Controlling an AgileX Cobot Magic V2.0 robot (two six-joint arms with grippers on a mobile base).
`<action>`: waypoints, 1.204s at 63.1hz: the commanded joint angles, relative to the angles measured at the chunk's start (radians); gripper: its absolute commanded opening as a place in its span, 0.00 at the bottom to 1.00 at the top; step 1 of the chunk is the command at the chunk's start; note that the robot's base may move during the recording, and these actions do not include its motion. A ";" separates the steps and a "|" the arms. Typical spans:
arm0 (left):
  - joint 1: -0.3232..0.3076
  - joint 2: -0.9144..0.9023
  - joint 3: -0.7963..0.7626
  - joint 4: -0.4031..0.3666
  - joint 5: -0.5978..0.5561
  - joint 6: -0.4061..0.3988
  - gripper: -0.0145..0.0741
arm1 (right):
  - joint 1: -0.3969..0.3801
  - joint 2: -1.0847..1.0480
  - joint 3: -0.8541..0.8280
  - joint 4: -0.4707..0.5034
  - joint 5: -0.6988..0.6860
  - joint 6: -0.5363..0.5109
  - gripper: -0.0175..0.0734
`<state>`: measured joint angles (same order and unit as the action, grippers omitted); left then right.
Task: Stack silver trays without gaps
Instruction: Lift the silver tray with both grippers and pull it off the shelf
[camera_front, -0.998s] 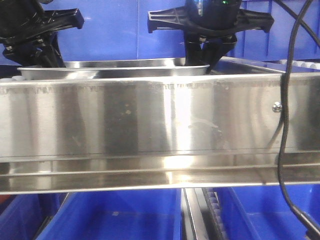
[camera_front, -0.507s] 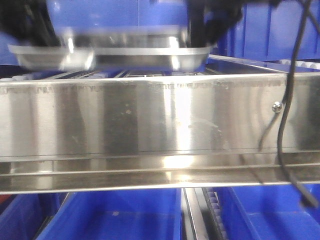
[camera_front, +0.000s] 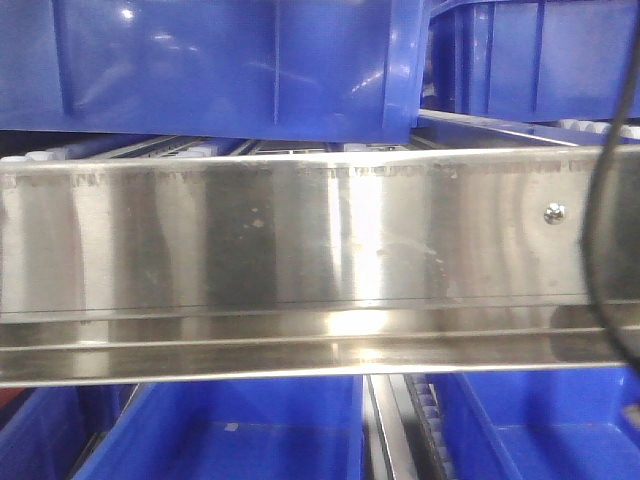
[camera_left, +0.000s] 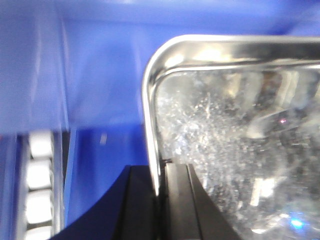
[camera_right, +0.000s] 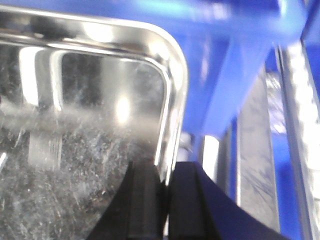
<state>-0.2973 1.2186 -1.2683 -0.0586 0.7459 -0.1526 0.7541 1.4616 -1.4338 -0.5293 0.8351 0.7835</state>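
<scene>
silver tray (camera_left: 235, 130): shiny, scratched floor, thin flared rim, rounded corners; pinched at left rim and at right rim; blue bin wall behind it in both wrist views.
rollers (camera_left: 37, 185): white, stacked in a column at far left of left wrist view, well apart from tray.
left tool (camera_left: 159, 175): clenched on tray's left rim just below the rounded corner; black fingers (camera_left: 180, 205) either side of the rim.
blue bin (camera_front: 220, 70): across top of front view, behind steel panel.
steel panel (camera_front: 300, 240): brushed, spanning front view edge to edge.
lower bins (camera_front: 230, 435): blue, under the panel.
right tool (camera_right: 167, 182): clenched on tray's right rim near the corner, rim between the two fingers (camera_right: 145, 205).
steel rail (camera_right: 255, 165): right of right tool, apart from tray.
screw head (camera_front: 553, 212): on panel, toward right end.
black cable (camera_front: 590, 250): curving down over panel's right end.
</scene>
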 joint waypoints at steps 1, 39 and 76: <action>-0.007 -0.056 -0.003 -0.023 -0.032 0.011 0.15 | 0.008 -0.040 -0.003 -0.032 -0.035 -0.008 0.11; -0.077 -0.104 -0.003 -0.042 -0.177 0.011 0.15 | 0.008 -0.133 -0.003 -0.119 -0.075 -0.008 0.11; -0.200 -0.102 -0.003 0.136 -0.203 -0.165 0.15 | 0.008 -0.134 -0.003 -0.167 -0.051 -0.008 0.11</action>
<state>-0.4584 1.1319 -1.2683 0.0926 0.6013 -0.3194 0.7625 1.3366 -1.4338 -0.6651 0.8246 0.7854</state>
